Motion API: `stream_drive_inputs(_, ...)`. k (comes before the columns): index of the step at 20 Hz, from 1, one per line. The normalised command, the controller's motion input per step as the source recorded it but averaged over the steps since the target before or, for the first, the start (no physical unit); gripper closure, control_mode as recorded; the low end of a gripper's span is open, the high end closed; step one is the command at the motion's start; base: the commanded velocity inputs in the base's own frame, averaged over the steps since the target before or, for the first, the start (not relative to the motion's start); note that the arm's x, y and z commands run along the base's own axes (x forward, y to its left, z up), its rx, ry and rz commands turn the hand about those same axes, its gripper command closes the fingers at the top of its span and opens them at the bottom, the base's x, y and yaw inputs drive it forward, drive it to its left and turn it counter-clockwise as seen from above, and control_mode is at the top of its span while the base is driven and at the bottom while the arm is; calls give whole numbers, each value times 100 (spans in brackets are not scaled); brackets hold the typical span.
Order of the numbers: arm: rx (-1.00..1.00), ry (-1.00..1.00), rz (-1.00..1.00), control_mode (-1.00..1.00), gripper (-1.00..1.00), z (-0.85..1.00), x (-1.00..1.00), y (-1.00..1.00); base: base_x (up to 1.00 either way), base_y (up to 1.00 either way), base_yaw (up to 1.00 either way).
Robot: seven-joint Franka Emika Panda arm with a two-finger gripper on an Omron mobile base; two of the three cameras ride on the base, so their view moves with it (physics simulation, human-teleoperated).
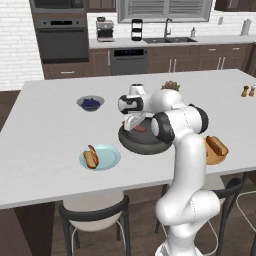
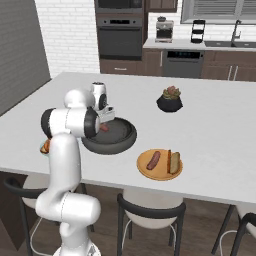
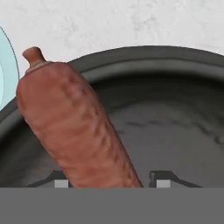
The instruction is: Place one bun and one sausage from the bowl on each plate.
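My gripper (image 1: 132, 122) (image 2: 106, 117) (image 3: 112, 183) reaches down into the dark-grey bowl (image 1: 145, 145) (image 2: 111, 147) (image 3: 175, 74). A reddish-brown sausage (image 3: 74, 127) (image 2: 103, 127) lies between the two finger tips. The jaws are close around it, with a thin gap still showing on one side. The pale blue plate (image 1: 111, 156) (image 3: 5, 70), left of the bowl, carries only a bun (image 1: 90, 159). The orange-brown plate (image 2: 162, 174) (image 1: 216, 156), right of the bowl, carries a sausage (image 2: 153, 160) and a bun (image 2: 174, 162).
A small bowl of blueberries (image 1: 90, 103) stands behind the blue plate. A black plant pot (image 1: 171, 86) (image 2: 170, 100) stands behind the big bowl. Two shakers (image 1: 248, 91) are at the far right. Stools (image 1: 95, 215) stand under the counter's front edge.
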Motion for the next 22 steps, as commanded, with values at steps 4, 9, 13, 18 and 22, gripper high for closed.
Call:
stream_drive_inputs(4, 0, -1, -5, -100, 100, 11, -9, 0, 0, 0, 0)
stream_drive_inputs(9, 0, -4, -32, -100, 100, 53, -70, 34, 0, 0, 0)
stream_drive_inputs(13, 0, 0, -28, -100, 100, 51, -79, 67, 0, 0, 0)
stream_drive_inputs(18, 0, 0, -43, -100, 100, 23, -85, 76, 0, 0, 0)
stream_drive_inputs(22, 0, 2, -48, -100, 100, -14, -49, 88, 0, 0, 0)
